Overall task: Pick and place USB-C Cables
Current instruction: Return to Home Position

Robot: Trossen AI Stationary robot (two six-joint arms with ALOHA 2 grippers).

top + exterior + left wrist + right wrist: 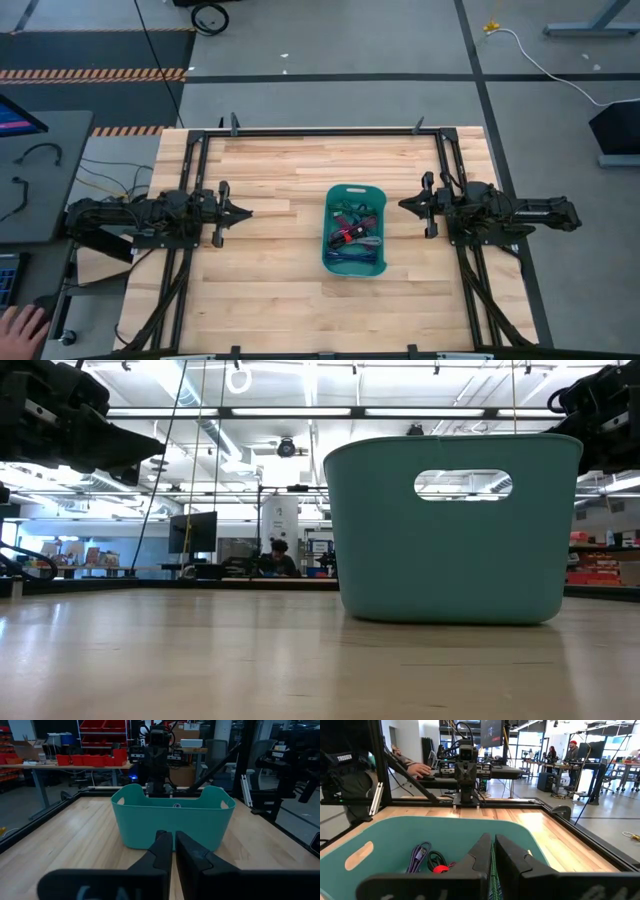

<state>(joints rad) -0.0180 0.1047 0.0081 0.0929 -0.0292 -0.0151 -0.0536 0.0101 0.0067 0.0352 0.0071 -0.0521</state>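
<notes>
High view: tangled red-and-blue USB-C Cables (352, 236) in teal bin (354, 188)

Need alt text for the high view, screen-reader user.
A teal bin holding tangled coloured USB-C cables sits on the wooden table; the left gripper and right gripper face it from either side, shut, clear of it.

Only real obstacle mid-table was teal plastic bin (355, 188) on light wooden tabletop (270, 290), bare wood all round it. Wide gap between bin and left gripper (243, 212); right gripper (405, 204) sat near opposite wall, not touching. Black metal frame rails (320, 131) boxed in table edges. Bin was open from above, with coiled coloured cables (352, 238) heaped inside.
</notes>
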